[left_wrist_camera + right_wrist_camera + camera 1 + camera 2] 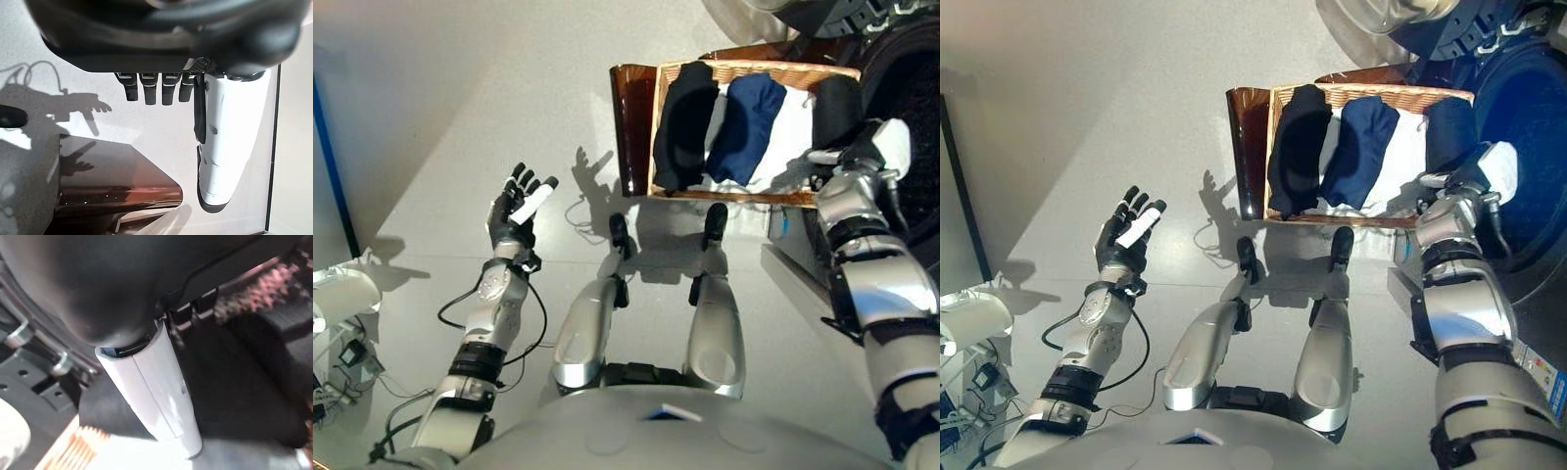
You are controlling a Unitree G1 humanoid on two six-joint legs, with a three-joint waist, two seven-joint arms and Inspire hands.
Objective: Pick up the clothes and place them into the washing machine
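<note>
Right hand (862,157) is seen at the 3 o'clock end of the wicker basket (756,70), over the black garment (838,110) lying lengthwise toward 12; whether its fingers grip the cloth cannot be told. Left hand (517,211) is held open, empty, well apart at 9 o'clock. Only part of the washing machine (1528,127) is shown

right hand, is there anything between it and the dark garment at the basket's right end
Nothing visible. The right hand is already at the dark garment at the right end of the wicker basket, its white-covered thumb lying on the cloth. Whether its fingers have closed cannot be told. The left hand is open over the floor, away from the basket.
</note>
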